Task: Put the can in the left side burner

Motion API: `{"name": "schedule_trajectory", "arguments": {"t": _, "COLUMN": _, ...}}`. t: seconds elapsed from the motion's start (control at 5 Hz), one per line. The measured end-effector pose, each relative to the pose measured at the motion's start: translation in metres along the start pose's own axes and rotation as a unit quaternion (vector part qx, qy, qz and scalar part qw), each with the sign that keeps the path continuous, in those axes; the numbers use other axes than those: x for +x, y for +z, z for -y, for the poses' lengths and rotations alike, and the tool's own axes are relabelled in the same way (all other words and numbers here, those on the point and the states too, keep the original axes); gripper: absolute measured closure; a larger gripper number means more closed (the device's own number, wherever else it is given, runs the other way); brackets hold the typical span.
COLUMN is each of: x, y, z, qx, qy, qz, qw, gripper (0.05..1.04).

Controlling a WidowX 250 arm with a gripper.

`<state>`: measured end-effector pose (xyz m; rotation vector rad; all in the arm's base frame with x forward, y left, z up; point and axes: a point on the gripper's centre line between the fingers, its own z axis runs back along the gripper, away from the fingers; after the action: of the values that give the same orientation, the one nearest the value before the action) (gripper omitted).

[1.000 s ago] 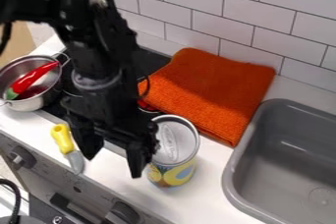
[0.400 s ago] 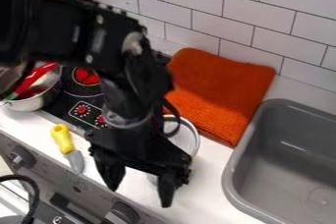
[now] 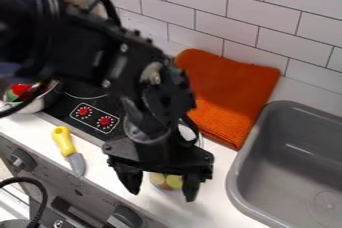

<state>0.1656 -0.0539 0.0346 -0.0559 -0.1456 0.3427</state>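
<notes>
I watched the black arm (image 3: 120, 57) slant in from the upper left, with its gripper (image 3: 162, 191) hanging down over the front part of the white counter (image 3: 224, 192). The two fingers stood wide apart, pointing down, and the can (image 3: 165, 181) showed in the space between them. From where I stood I could not tell whether either one touched it, though they did not look closed on it. The can was upright on the counter, between the stove (image 3: 67, 104) and the grey sink (image 3: 235, 172), so it was off the burners. Most of it was hidden behind the gripper; I could see a bit of its pale metal top and, lower down, a patch of yellow fruit on the label. Just behind it lay an orange towel (image 3: 230, 92), folded, one end close to the sink's rim and the tiled wall (image 3: 234, 17) rising beyond. Over on the left, a metal pot (image 3: 32, 106) sat at the stove's side, partly covered by the arm, with something red and green (image 3: 22, 90) inside. The black stove top had red dial marks on its near part. In front of it, on the counter, lay a knife (image 3: 65, 147), its yellow handle towards the stove and its grey blade towards the front edge. Below that edge, dark knobs (image 3: 23, 159) stuck out from the grey front panel.
</notes>
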Motion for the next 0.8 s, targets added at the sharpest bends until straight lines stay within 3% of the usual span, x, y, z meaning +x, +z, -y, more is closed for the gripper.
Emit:
{"name": "schedule_trajectory", "arguments": {"t": 0.2, "x": 0.002, "y": -0.004, "z": 0.001, "qx": -0.006, "qy": 0.029, "qz": 0.03, "qw": 0.9991, "gripper": 0.084}}
{"name": "schedule_trajectory", "arguments": {"t": 0.4, "x": 0.005, "y": -0.005, "z": -0.001, "qx": -0.005, "qy": 0.055, "qz": 0.044, "qw": 0.9975, "gripper": 0.084}}
{"name": "schedule_trajectory", "arguments": {"t": 0.8, "x": 0.024, "y": 0.001, "z": -0.01, "qx": -0.006, "qy": 0.088, "qz": 0.049, "qw": 0.9949, "gripper": 0.084}}
